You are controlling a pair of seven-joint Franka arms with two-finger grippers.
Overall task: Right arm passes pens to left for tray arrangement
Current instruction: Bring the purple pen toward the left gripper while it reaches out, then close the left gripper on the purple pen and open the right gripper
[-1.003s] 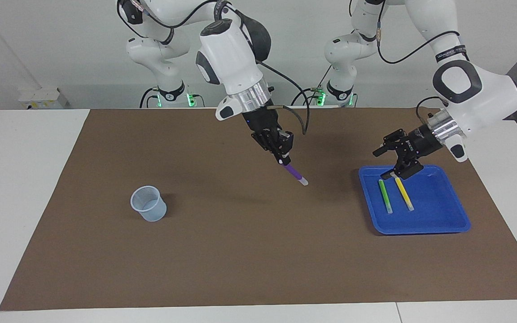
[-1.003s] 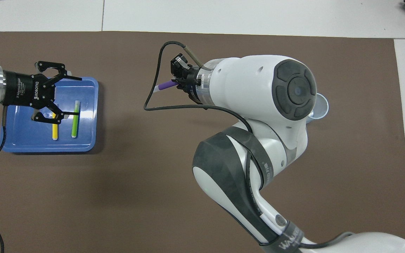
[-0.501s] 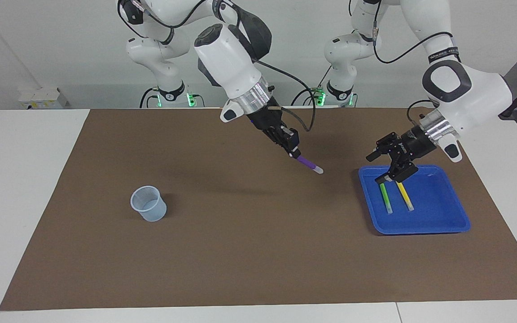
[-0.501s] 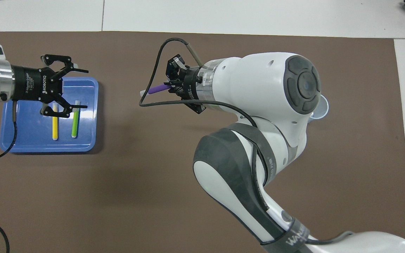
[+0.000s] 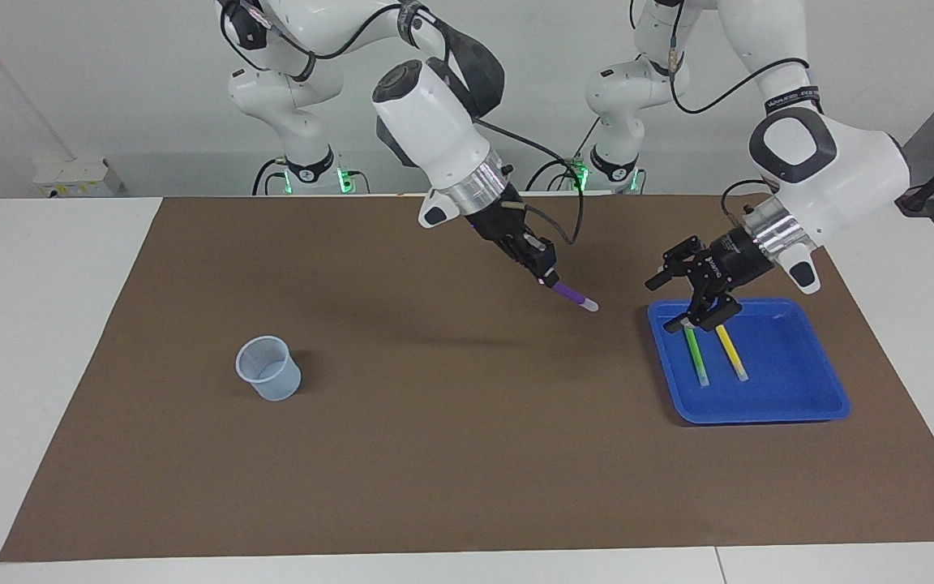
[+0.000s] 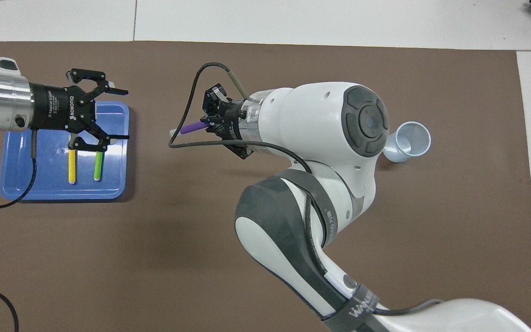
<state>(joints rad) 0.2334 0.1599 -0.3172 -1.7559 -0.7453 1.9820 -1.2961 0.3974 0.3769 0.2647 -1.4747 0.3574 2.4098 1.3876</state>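
Note:
My right gripper (image 5: 550, 281) (image 6: 208, 123) is shut on the purple pen (image 5: 574, 298) (image 6: 191, 127). It holds the pen up over the mat's middle, whitish tip slanting down toward the tray. The bright-blue tray (image 5: 791, 369) (image 6: 35, 182) lies toward the left arm's end. In it, the green pen (image 5: 698, 358) (image 6: 98, 167) and the yellow pen (image 5: 733, 358) (image 6: 71, 168) lie side by side. My left gripper (image 5: 666, 305) (image 6: 125, 114) is open and empty. It hangs over the tray's rim and the pens' upper ends, its fingers pointing toward the purple pen.
A small translucent plastic cup (image 5: 269, 369) (image 6: 410, 140) stands on the brown mat (image 5: 451, 454) toward the right arm's end. A black cable loops off the right wrist beside the held pen. White table borders the mat on all sides but the arms' side.
The right gripper has carried the purple pen toward the tray and the left gripper. The left gripper has shifted toward the purple pen, still open.

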